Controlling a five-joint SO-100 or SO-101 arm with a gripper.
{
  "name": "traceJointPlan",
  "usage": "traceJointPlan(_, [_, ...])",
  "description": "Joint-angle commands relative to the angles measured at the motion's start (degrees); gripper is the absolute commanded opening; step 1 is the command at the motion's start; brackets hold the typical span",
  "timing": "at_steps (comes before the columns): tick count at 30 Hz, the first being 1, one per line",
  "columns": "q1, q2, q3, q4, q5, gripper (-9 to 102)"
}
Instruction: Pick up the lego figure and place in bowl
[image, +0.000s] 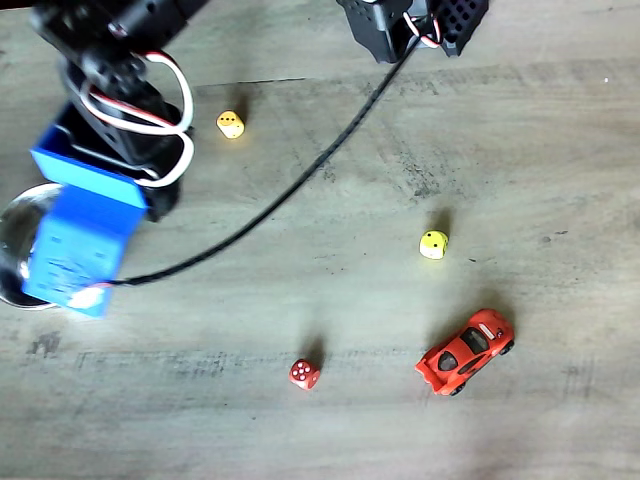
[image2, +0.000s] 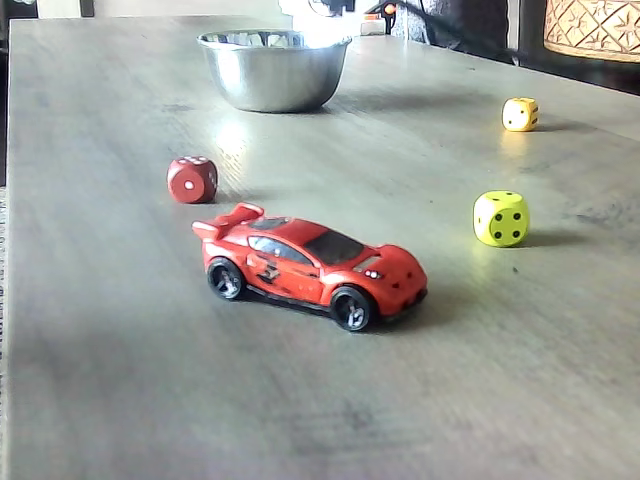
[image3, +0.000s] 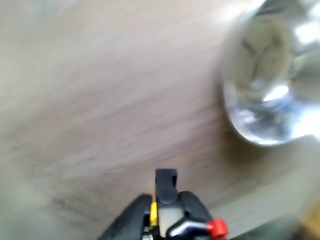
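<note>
Wrist view first: my gripper (image3: 165, 200) comes in from the bottom edge, and pinched between its black fingers I see the lego figure (image3: 172, 220), a pale and dark shape with a yellow bit on its left and a red knob at its lower right. The jaws sit narrow around it, so I read it as held. The picture is smeared with blur, so finer detail of the figure escapes me. Up and to the right of the fingers lies the steel bowl (image3: 260, 100), its shiny inside facing the camera; the figure is outside it, off its lower left rim, over bare wooden table (image3: 100, 100).

From above in a fixed view, my arm (image: 120, 110) reaches in from the top left corner, black links with white and red wires looped along them, bent down toward a blue block (image: 80, 235) at its end. That block overlaps the bowl (image: 18, 235), which peeks out at the left edge. A black cable (image: 300, 180) trails away right of the arm. Well off to the right sit a pale yellow die (image: 230, 124), a bright yellow die (image: 433, 244), a red die (image: 304, 374) and a red toy car (image: 465, 352).
</note>
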Motion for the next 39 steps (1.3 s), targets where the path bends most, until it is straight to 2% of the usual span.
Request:
traceJointPlan(1, [1.93,-1.14,-6.94,-0.53,0.18,1])
traceJointPlan(9, [5.98,-10.90,-16.26,-5.71,0.09,1])
traceJointPlan(18, [8.17,-17.49,-18.02,-14.85,0.09,1])
traceJointPlan(32, [8.26,-18.19,-17.49,-15.12,0.09,3])
traceJointPlan(39, [8.26,-18.11,-17.58,-14.68,0.00,16])
